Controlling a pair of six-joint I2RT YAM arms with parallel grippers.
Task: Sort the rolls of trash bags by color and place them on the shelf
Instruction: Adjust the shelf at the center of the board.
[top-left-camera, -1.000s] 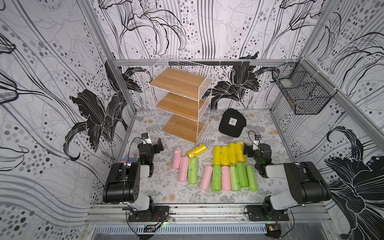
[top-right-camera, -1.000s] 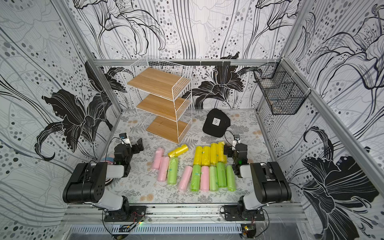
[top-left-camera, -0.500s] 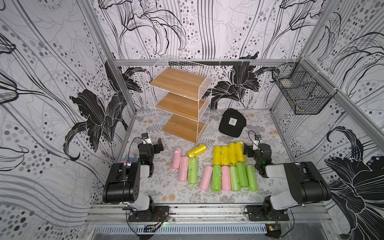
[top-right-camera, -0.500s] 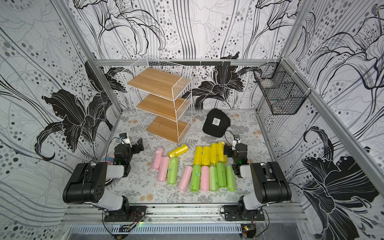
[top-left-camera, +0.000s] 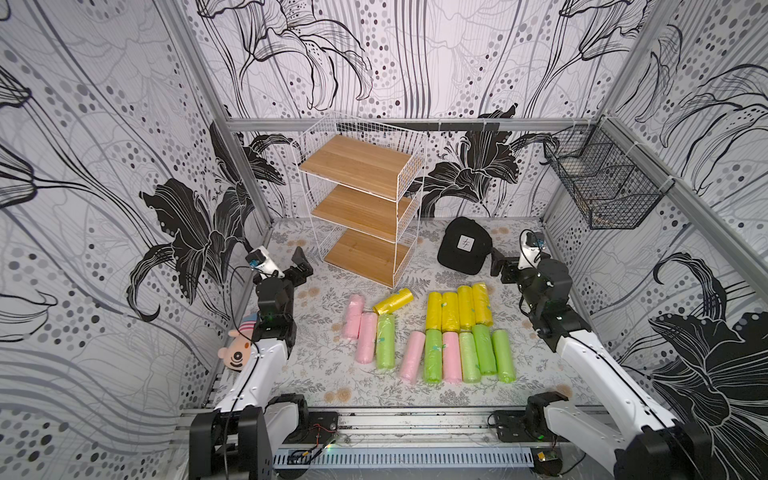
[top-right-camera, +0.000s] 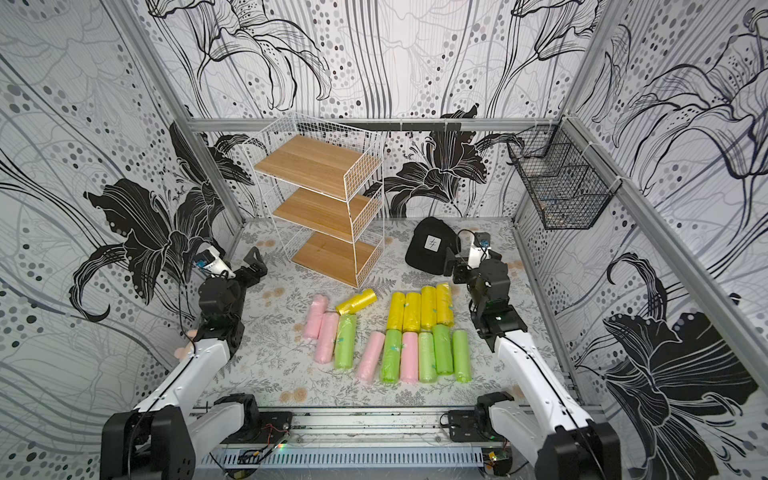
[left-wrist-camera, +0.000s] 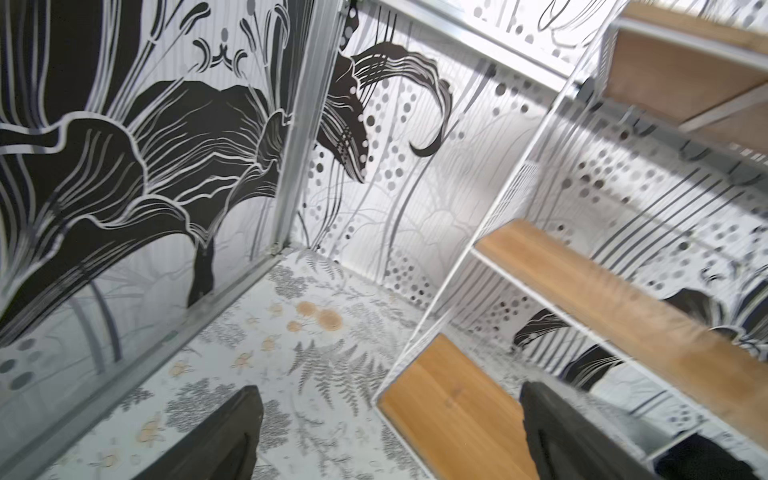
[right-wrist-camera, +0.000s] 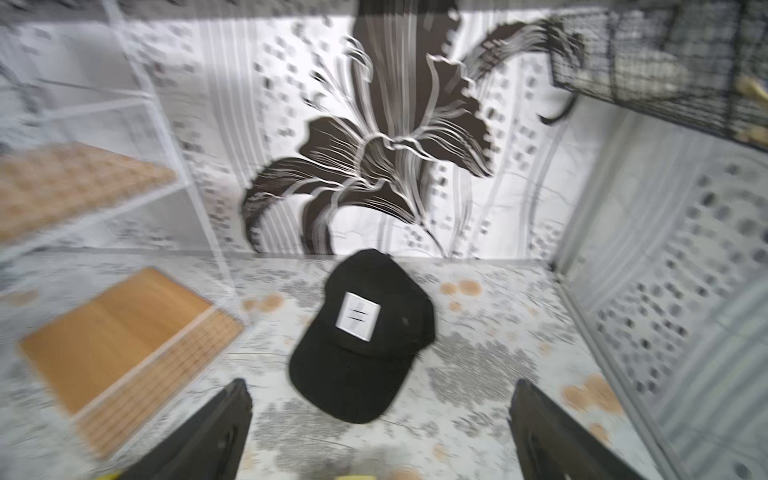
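Several rolls of trash bags lie on the floral mat in both top views. A row of yellow rolls (top-left-camera: 459, 309) sits behind a row of green rolls (top-left-camera: 484, 351) and pink rolls (top-left-camera: 451, 357). One yellow roll (top-left-camera: 392, 301) lies askew near two pink rolls (top-left-camera: 360, 328). The shelf (top-left-camera: 353, 162) (top-right-camera: 316, 164) stands at the back with all three boards bare. My left gripper (top-left-camera: 302, 268) (left-wrist-camera: 386, 432) hangs open beside the shelf's bottom board (left-wrist-camera: 453, 407). My right gripper (top-left-camera: 500, 266) (right-wrist-camera: 380, 432) is open and empty, behind the yellow row.
A black cap (top-left-camera: 463, 251) (right-wrist-camera: 365, 332) lies just ahead of the right gripper. A black wire basket (top-left-camera: 602, 187) hangs on the right wall. A plush toy (top-left-camera: 239, 353) rests against the left wall beside the left arm.
Both arms have unfolded from a low folded pose, and both grippers have risen and moved toward the back. The rolls have not moved.
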